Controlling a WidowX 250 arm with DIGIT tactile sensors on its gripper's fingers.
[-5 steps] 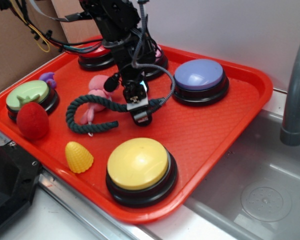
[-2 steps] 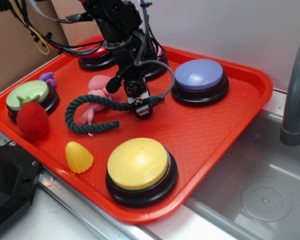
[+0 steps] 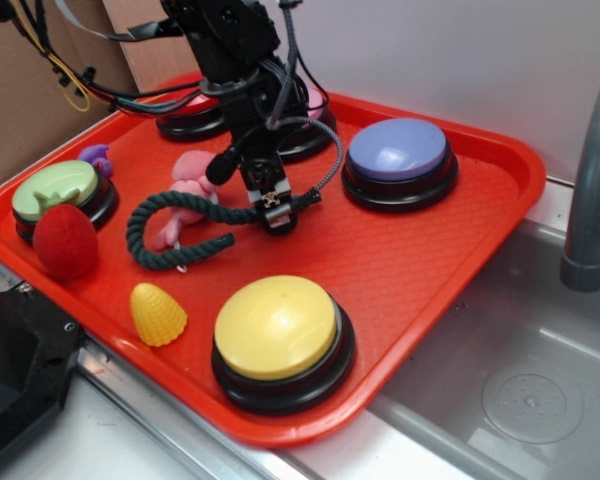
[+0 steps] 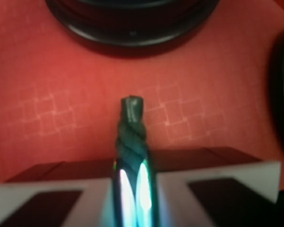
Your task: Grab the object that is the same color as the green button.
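A long dark green twisted rope (image 3: 170, 215) curls over the red tray (image 3: 410, 270), partly across a pink plush toy (image 3: 190, 180). My gripper (image 3: 278, 212) is shut on the rope's right end, which is raised slightly off the tray. In the wrist view the rope end (image 4: 131, 130) sticks out ahead from between the closed jaws. The pale green button (image 3: 55, 190) sits on its black base at the tray's left edge, well left of the gripper.
On the tray stand a yellow button (image 3: 277, 327) in front, a purple button (image 3: 398, 150) at right, and a red-topped button (image 3: 190, 118) behind the arm. A red fuzzy ball (image 3: 64, 242) and yellow cone toy (image 3: 157, 314) lie at left. A grey faucet (image 3: 590, 190) rises over the sink (image 3: 520, 390) at right.
The gripper has closed on the rope end, staying in about the same place. The rope's loop has been dragged a little to the left.
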